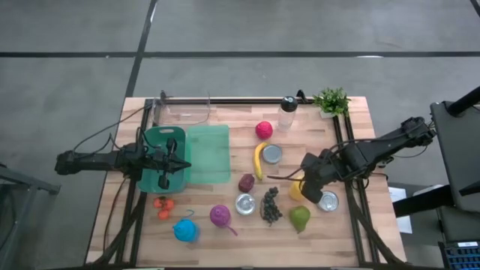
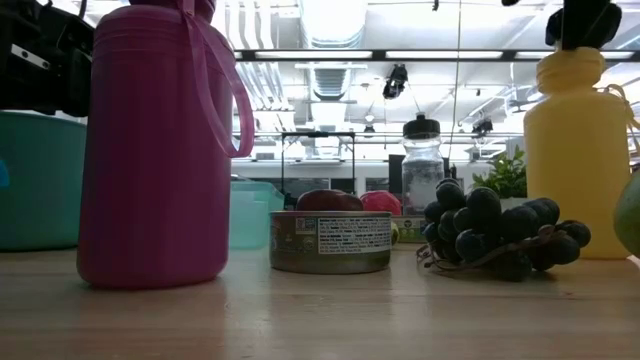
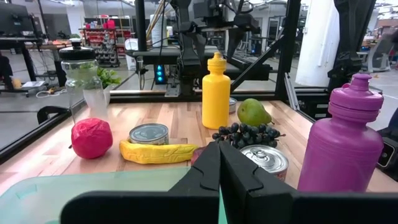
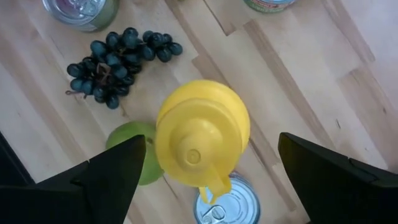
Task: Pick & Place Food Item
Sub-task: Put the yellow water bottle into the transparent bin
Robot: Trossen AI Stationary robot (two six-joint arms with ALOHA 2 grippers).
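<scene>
Right gripper (image 1: 309, 178) spread wide over the upright yellow bottle (image 4: 202, 134), touching nothing.

Far left, the left gripper (image 3: 219, 163) sits pinched together over the green bin (image 1: 155, 141), a translucent green lid (image 1: 208, 152) beside it. Then the smooth magenta bottle (image 3: 343, 144), ridged steel cans (image 3: 265, 157), a curved banana (image 3: 157, 152) and a red ball (image 3: 91, 137). Right of those, knobbly dark grapes (image 4: 117, 55), the bottle's rounded cap between the open fingers, and a glossy pear (image 4: 135, 152) beside it on the right side of the wooden table (image 1: 225, 247).
</scene>
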